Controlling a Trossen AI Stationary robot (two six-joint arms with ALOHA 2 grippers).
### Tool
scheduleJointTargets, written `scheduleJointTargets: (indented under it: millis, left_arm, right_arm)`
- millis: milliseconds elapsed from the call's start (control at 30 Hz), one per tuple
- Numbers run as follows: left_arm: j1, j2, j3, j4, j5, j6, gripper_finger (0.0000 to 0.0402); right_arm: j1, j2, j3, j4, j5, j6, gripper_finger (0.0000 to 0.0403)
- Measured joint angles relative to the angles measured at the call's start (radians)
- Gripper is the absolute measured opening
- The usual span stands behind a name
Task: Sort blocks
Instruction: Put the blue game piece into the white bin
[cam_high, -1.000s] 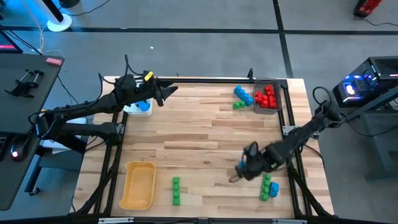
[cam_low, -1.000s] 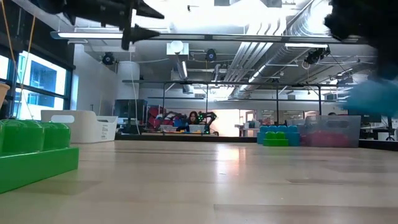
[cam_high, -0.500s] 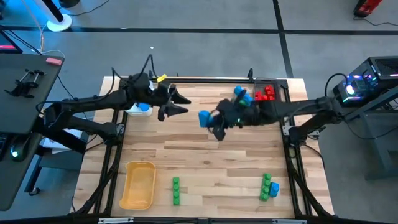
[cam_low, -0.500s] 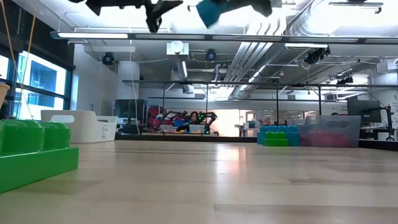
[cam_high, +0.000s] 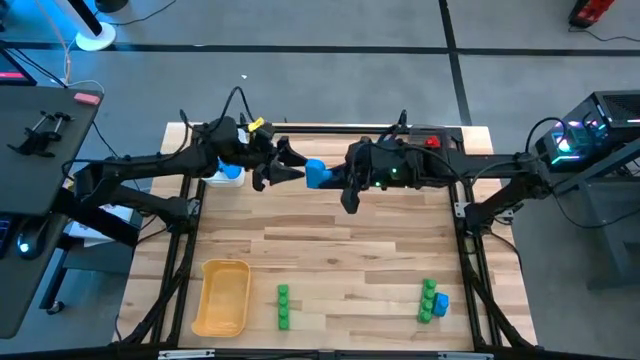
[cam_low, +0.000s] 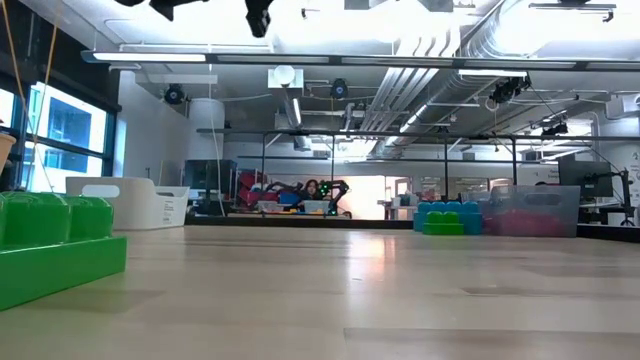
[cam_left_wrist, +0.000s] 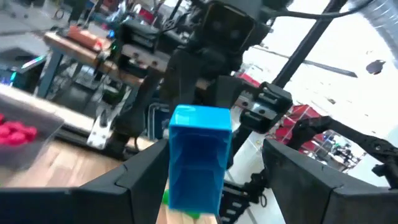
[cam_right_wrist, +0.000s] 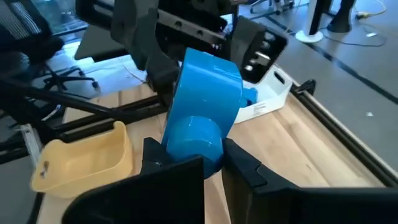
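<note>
two robot arms meet in mid-air over the table's far side, passing a blue block between them.

the right gripper (cam_high: 335, 178) is clamped on the blue block (cam_high: 316, 174), holding it up between the left gripper's (cam_high: 290, 165) spread jaws, which have not closed on it. other blocks lie well apart: green ones (cam_high: 283, 306) near the yellow tray (cam_high: 222, 296), a green-and-blue cluster (cam_high: 431, 299) at the near right, red ones (cam_left_wrist: 17, 131) in a clear bin. the block looks light, rigid, hollow plastic, probably smooth and a little slippery; the flat side walls seem the best place to pinch, not the studded top.
</note>
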Motion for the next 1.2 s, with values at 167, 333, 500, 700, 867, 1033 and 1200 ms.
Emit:
scheduleJointTargets:
  millis: [167, 333, 500, 700, 867, 1033, 1200]
  left_arm:
    - [-0.032, 0.046, 0.000, 0.051, -0.009, -0.007, 0.0244]
    - [-0.035, 0.070, 0.000, 0.078, -0.038, 0.002, 0.0243]
    - [-0.034, 0.070, 0.000, 0.077, -0.045, 0.043, 0.0211]
    - [-0.017, 0.070, 0.000, 0.074, -0.044, 0.066, 0.0064]
    - [0.014, 0.063, 0.000, 0.060, -0.039, 0.079, 0.0048]
    - [0.102, -0.011, 0.000, -0.091, -0.045, 0.120, 0.0048]
    - [0.220, -0.152, 0.000, -0.430, -0.153, 0.249, 0.0048]
  right_arm:
    - [-0.021, 0.000, 0.000, 0.013, -0.031, -0.014, 0.0000]
    - [-0.025, 0.000, -0.001, 0.016, -0.045, -0.016, 0.0000]
    - [-0.025, 0.000, -0.001, 0.020, -0.053, -0.026, 0.0000]
    - [-0.025, 0.000, -0.002, 0.013, -0.079, -0.039, 0.0009]
    - [-0.024, 0.001, -0.002, 0.012, -0.022, -0.043, 0.0063]
    - [-0.020, -0.035, -0.002, -0.043, 0.125, -0.062, 0.0135]
    - [-0.020, -0.086, -0.002, -0.134, 0.176, -0.045, 0.0174]
